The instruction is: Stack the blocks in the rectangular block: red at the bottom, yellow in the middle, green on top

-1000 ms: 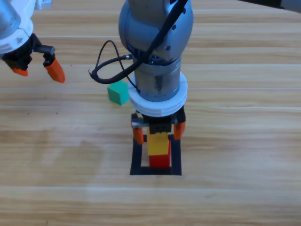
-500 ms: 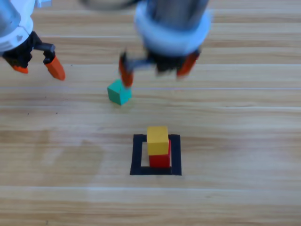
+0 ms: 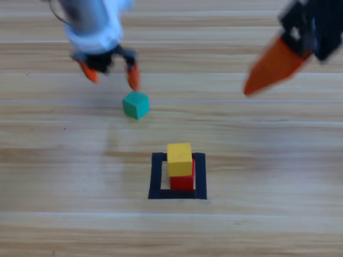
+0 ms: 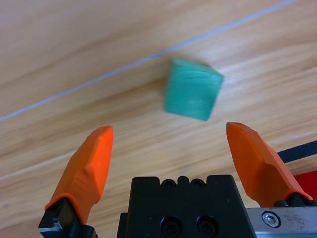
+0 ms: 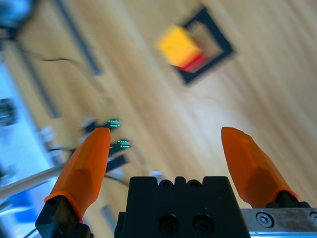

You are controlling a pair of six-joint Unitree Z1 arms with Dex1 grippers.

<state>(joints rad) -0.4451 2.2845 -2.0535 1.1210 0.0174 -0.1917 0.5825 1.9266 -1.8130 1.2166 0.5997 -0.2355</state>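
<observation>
**Already two blocks stacked, the green one still to place**

From above, the yellow block [image 3: 179,159] sits on the red block [image 3: 183,181] inside the black tape frame [image 3: 155,179], toward the near edge of the table [image 3: 278,160]. The green block [image 3: 135,104] lies alone on the wood, nearer the far edge. The left gripper [image 3: 110,74] hangs just beyond it, jaws apart and empty. The right gripper [image 3: 278,61] is near the far right corner.

At the left wrist, the green block [image 4: 192,89] lies ahead, between the lines of the spread jaws, untouched.

At the right wrist, the jaws are wide apart with nothing between them; the stack [image 5: 181,49] stands far off. Judging from this, only the green block remains.
</observation>
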